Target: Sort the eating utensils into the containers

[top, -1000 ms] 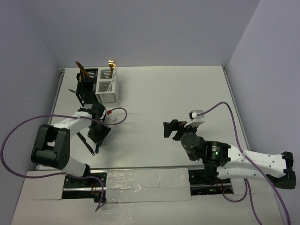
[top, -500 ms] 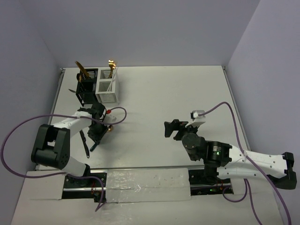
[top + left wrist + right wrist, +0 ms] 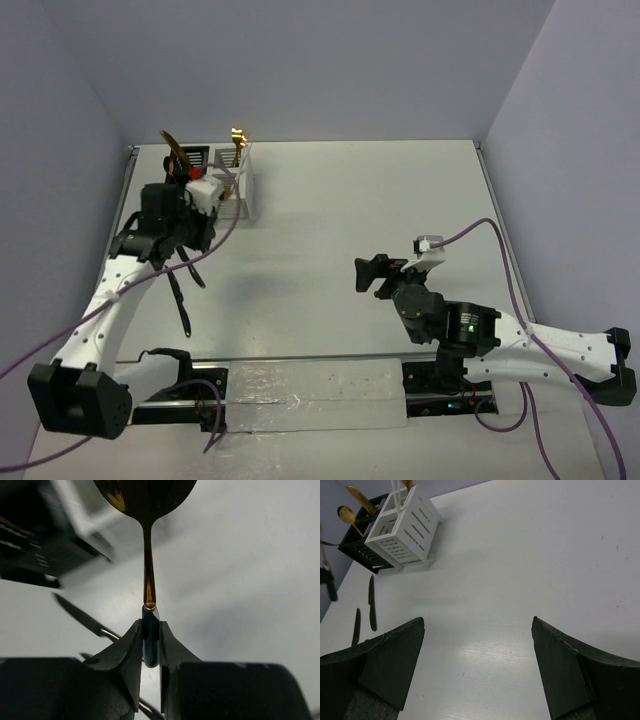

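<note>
My left gripper (image 3: 150, 630) is pinched tight on a spoon (image 3: 148, 575). Its pads sit on the dark handle just below where the gold stem begins, and the gold bowl points straight out ahead of the fingertips. The spoon is held up off the table (image 3: 240, 580).

Ahead and to the left of that gripper sit the black caddy (image 3: 30, 555) and the white caddy (image 3: 75, 497), both blurred in the wrist view. Below it and to the left, a knife (image 3: 82, 620) lies flat on the table. From above, I think the gripper hangs just in front of the black caddy, but the arm covers most of it, so I can't be sure.

My right gripper (image 3: 478, 622) is spread wide with nothing between its fingers. It is over bare table, and the caddies are well away, ahead and to its left.
</note>
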Tool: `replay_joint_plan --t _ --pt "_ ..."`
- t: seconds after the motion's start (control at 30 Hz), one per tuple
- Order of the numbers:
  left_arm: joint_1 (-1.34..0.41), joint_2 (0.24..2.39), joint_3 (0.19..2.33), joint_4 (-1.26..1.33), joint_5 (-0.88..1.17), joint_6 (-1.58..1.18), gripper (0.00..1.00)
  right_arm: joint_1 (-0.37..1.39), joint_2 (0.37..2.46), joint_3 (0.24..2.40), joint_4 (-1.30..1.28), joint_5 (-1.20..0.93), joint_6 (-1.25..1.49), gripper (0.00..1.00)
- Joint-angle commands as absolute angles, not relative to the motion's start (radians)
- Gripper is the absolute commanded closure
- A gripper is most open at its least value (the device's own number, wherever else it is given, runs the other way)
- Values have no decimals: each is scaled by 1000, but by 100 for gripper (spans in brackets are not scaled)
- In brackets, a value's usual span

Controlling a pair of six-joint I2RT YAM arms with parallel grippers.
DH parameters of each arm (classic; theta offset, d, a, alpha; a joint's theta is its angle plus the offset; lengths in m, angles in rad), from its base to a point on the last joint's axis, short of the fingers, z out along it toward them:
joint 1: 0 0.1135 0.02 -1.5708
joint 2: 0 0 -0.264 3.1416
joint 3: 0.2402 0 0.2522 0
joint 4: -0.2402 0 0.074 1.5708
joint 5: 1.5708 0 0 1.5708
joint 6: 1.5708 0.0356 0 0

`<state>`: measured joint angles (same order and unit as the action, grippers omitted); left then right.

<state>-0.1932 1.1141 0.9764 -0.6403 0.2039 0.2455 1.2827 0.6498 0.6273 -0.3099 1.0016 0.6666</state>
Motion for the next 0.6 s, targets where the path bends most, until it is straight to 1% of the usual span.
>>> replay_joint_plan --t 0.0,0.03,0.07,0.1,0.13,0.27,0.4,0.43,0.57 --pt "-77 1013 1002 -365 238 138 100 1285 634 626 -302 1049 684 6" --pt "-48 994 982 -289 220 97 100 1284 634 626 -298 1051 678 6" --pt "-40 971 960 -208 160 77 100 1284 635 626 -295 1051 673 6" --pt "-32 973 941 -60 140 65 100 1284 637 627 -291 1051 670 6" --pt "-25 982 921 1 123 39 100 1284 637 630 -293 1051 664 6" --pt "-15 1122 913 330 -27 -63 100 1284 643 652 -320 1052 670 6" --pt "-2 1268 905 512 -66 -49 100 1285 641 655 -340 1061 686 6" --pt "-2 1299 902 600 -75 -49 100 1284 638 655 -342 1060 692 6" --pt "41 1466 923 710 -46 -48 100 1284 641 655 -353 1075 699 6"
